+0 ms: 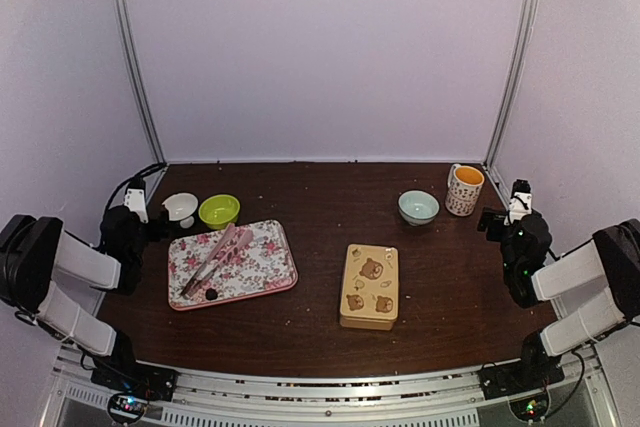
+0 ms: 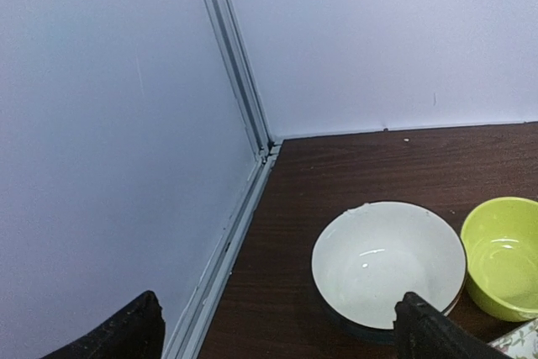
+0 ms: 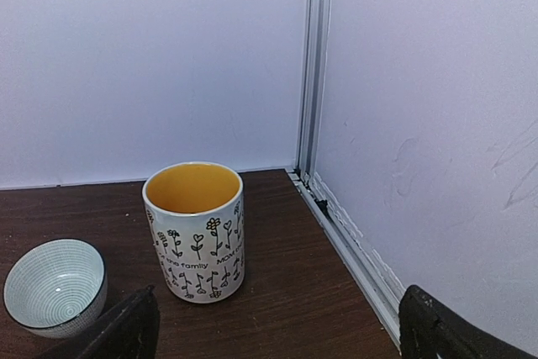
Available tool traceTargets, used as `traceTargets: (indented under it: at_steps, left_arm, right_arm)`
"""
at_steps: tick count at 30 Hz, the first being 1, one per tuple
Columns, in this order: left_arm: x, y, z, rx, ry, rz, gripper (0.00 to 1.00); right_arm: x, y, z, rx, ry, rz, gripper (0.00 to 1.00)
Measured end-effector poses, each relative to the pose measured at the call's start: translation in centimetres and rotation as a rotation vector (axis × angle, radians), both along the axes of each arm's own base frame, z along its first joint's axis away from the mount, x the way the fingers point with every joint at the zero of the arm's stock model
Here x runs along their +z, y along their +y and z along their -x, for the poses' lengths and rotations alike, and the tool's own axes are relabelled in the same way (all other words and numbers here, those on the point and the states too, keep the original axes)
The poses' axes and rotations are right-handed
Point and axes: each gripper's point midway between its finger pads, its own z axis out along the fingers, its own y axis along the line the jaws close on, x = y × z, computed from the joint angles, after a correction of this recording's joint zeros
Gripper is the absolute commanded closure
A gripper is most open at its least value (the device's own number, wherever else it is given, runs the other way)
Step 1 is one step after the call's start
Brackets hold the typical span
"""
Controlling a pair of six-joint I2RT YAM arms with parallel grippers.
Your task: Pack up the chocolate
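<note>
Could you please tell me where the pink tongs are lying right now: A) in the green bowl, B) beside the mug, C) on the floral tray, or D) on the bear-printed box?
C: the top view shows the pink tongs lying diagonally across the floral tray.

top external: looked down from above and behind, whole table [image 1: 320,247] in frame | left wrist: low, close, faced a wall corner; shared white bowl [image 2: 388,263], green bowl [image 2: 502,256] at lower right | right wrist: low, close, faced opposite corner; shared mug [image 3: 194,229], pale bowl [image 3: 54,287] lower left
</note>
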Motion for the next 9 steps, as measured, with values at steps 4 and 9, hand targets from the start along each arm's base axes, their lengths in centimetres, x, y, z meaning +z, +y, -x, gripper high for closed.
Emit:
traceTargets:
  at_steps: [4, 9]
  left_arm:
    - [0.00, -0.01, 0.00, -0.001, 0.000, 0.000, 0.02]
    - [0.00, -0.05, -0.01, -0.003, 0.000, 0.000, 0.02]
  right_arm:
    - [-0.07, -0.01, -0.03, 0.000, 0.004, 0.001, 0.00]
    - [-0.04, 0.01, -0.14, 0.000, 0.006, -0.001, 0.00]
